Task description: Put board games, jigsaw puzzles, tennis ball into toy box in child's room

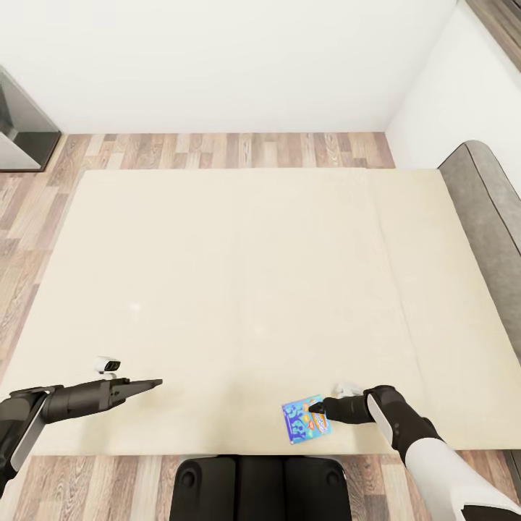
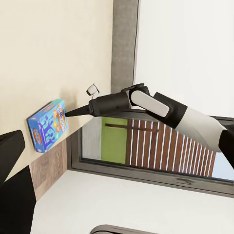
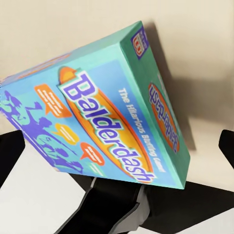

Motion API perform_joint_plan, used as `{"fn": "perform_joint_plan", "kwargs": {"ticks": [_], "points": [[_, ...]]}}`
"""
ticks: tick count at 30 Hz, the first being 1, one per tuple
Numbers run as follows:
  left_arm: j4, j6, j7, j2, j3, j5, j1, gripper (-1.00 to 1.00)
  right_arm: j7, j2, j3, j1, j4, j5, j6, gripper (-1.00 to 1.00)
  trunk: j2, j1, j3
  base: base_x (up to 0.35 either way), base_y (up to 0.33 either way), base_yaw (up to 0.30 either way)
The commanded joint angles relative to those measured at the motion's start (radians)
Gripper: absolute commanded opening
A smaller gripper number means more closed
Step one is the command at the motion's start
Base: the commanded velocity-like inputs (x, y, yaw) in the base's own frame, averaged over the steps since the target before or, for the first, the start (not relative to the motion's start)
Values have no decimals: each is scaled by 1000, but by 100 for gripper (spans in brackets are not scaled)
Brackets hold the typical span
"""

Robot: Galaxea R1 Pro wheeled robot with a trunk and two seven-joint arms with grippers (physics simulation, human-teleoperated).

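the right gripper (image 1: 318, 410) has its jaws wide open at the blue board game (image 1: 307, 419) near the bed (image 1: 239, 275) edge, left gripper (image 1: 153, 383) jaws wide open; a shallow grip could drop it.

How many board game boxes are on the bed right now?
1: a flat blue Balderdash game box near the cream mattress's near edge, at the right claw. No second box is visible.
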Motion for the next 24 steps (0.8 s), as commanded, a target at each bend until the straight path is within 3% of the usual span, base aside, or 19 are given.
{"fn": "perform_joint_plan", "kwargs": {"ticks": [1, 24], "points": [[0, 11, -4, 0, 0, 0, 0, 100, 1, 0, -4, 0, -1, -3, 8, 100, -2, 1, -1, 0, 0, 0], [0, 11, -4, -1, 0, 0, 0, 100, 3, 6, 2, 0, 1, -2, 9, 100, -2, 1, -1, 0, 0, 0]]}}
